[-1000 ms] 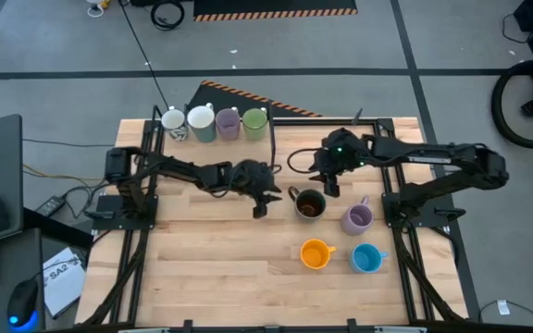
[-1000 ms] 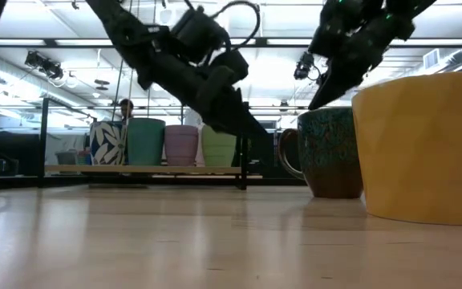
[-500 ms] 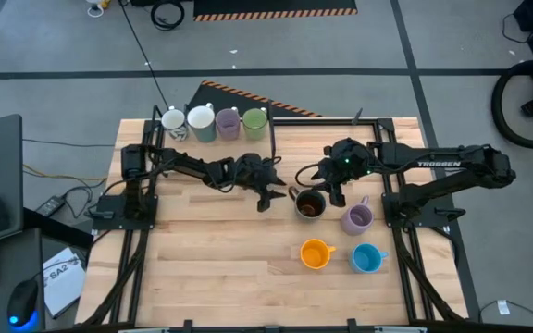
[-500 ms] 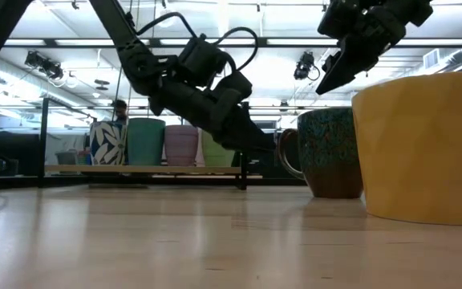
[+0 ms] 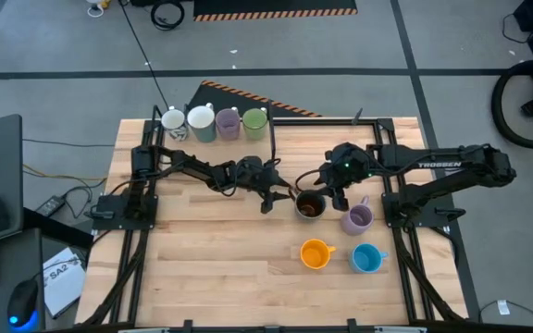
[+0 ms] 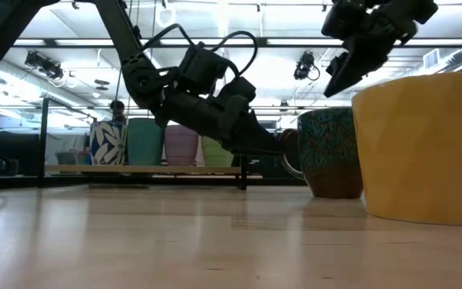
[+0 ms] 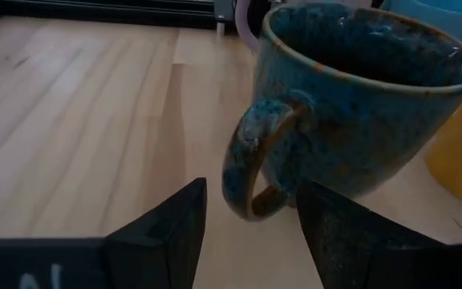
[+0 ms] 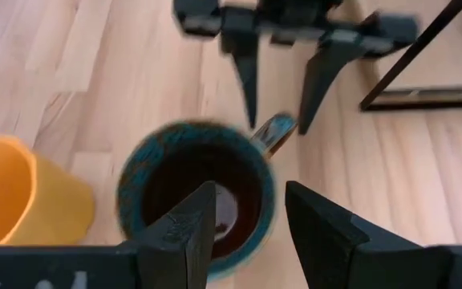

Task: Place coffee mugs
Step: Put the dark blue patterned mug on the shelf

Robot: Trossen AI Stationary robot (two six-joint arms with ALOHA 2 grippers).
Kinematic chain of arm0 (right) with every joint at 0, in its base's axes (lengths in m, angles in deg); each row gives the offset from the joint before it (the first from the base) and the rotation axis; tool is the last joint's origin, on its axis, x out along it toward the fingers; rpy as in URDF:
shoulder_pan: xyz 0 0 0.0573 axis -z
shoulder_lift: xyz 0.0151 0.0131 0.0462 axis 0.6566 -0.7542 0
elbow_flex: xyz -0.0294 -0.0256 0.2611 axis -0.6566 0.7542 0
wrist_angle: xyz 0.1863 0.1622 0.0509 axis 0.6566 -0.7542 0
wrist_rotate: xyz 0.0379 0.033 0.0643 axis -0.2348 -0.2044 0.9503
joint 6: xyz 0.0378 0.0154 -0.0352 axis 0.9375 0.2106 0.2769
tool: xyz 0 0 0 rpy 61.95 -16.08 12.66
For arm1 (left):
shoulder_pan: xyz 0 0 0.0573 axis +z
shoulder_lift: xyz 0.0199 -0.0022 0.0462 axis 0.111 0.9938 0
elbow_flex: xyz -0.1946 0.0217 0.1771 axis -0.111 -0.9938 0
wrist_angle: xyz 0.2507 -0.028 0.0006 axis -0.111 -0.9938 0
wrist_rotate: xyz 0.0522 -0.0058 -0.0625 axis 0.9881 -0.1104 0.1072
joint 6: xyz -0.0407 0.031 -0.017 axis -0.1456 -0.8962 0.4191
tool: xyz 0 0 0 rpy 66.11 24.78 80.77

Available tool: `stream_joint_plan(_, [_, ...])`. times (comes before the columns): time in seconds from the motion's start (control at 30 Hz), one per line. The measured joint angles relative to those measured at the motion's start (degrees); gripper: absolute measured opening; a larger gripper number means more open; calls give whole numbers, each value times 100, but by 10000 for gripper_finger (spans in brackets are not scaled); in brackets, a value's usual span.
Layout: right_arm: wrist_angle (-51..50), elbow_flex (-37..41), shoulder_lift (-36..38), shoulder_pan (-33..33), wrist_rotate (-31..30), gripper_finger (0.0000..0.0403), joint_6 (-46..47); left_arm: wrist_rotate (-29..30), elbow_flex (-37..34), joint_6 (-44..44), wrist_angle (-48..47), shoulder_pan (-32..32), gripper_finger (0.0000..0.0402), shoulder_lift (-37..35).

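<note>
**Left end effector lined up on the dark brown mug's handle; grasp not yet made**

High view: the left end effector lay low over the surface, its tips at the handle side of the dark brown mug, which stood upright near the middle. The right end effector hung just above and beside the same mug. A lilac mug, an orange mug and a blue mug stood close by on the right. Four more mugs formed a row at the far left edge.

Low view: the left arm reached down to the mug's handle; the right end effector was raised clear above the rim.

Left wrist view: fingers part open, one on each side of the handle loop, not touching it.

Right wrist view: the right fingers stood parted over the mug's mouth, holding nothing.

Judgement: the step in hand was the approach to pick up this mug. Next move likely calls for closing on the handle squarely, then lifting without tipping, while the right arm stays clear.
</note>
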Motion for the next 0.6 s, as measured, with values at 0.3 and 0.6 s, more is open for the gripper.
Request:
stream_joint_plan(0.3, [-241,0,7,-240,16,158,148,-392,2,-107,302,-83,199,0])
stream_joint_plan(0.6, [-331,0,53,-472,-70,158,194,-536,1,-110,297,-307,199,0])
